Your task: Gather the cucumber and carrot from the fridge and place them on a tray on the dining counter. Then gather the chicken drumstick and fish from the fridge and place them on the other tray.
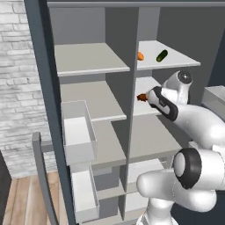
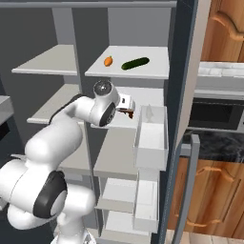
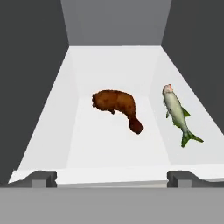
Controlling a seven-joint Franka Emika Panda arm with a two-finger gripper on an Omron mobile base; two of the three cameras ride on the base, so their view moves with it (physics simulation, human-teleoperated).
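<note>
My fingers (image 3: 44, 178) stand as far apart as they go, clamped on nothing, the gripper (image 3: 112, 178) poised at the mouth of a white fridge shelf (image 3: 109, 70) so that whatever I close on can pass between the tips. Straight ahead of them, a little toward the left tip, lies one chicken drumstick (image 3: 116, 106), its thick end farther from me and its narrow end angled back toward the right tip. Just beyond the right tip, apart from the drumstick, lies one fish (image 3: 176, 113), head away and tail toward me. Both rest flat and untouched, side by side, likely because they go to the same tray. One shelf above my hand, one carrot (image 2: 108, 61) and one cucumber (image 2: 135, 63) lie near each other, also still in the fridge (image 2: 71, 28). That makes four items to gather, none yet moved by my judgement.
</note>
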